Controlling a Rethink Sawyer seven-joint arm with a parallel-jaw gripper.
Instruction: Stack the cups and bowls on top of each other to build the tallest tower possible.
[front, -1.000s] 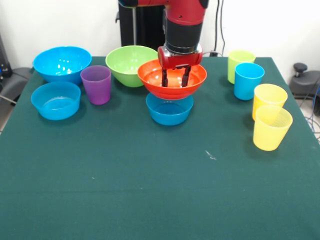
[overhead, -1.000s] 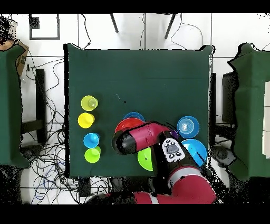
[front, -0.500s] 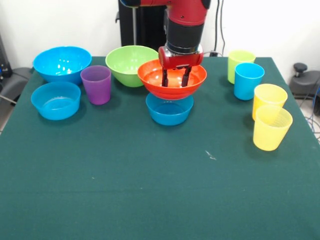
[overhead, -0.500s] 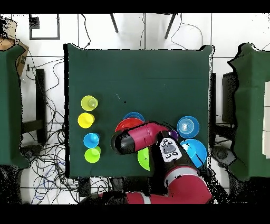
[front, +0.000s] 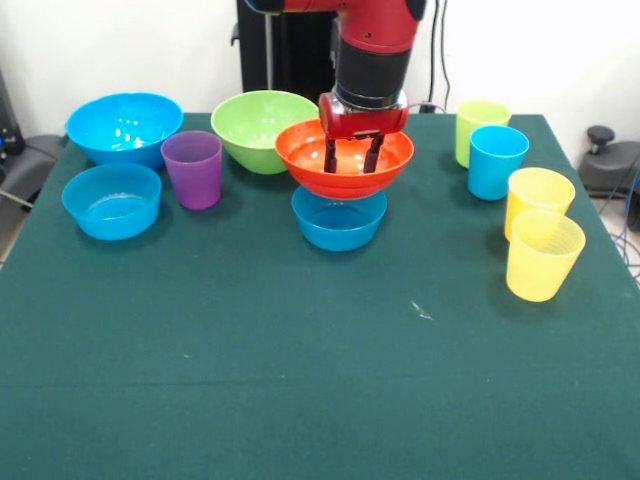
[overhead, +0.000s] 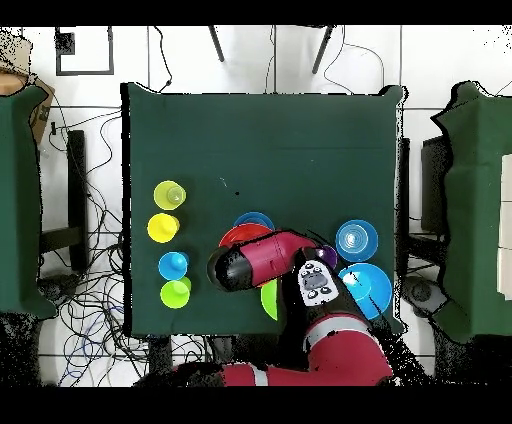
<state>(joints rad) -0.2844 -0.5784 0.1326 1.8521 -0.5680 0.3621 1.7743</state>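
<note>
Tower at table centre: small blue bowl under orange bowl. Gripper hangs inside orange bowl, fingers spread, holding nothing. Purple cup stands apart at left. Green bowl behind.

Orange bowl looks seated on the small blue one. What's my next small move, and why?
Probably lift the hand straight up out of the orange bowl. Its fingers look spread and hang inside the bowl, gripping nothing, and the bowl rests on the blue bowl. Then go for the purple cup, standing free on the table.
</note>
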